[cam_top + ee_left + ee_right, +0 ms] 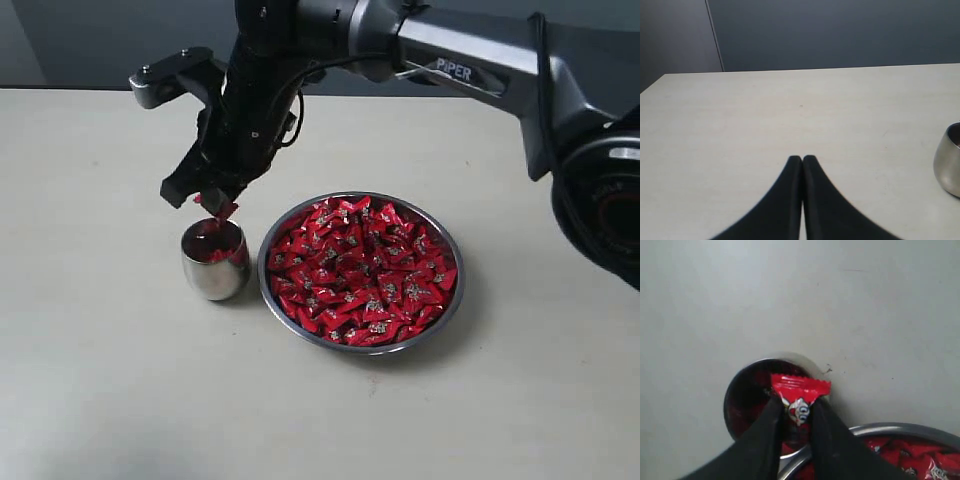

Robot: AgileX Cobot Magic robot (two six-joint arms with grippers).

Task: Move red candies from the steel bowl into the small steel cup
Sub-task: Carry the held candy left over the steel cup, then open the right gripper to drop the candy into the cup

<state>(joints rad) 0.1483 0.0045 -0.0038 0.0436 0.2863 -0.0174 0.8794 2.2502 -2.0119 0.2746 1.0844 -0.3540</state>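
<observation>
Right pincer [797,405] gripping red candy [800,386], fanned end pointing down over small steel cup [737,392], left pincer [802,160] closed

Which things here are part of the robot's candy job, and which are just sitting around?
In the job: red candies, steel bowl holding them, small steel cup, right gripper pinching a red candy above the cup.
Idle: left gripper, shut and holding nothing; table, merely the surface underneath.
</observation>
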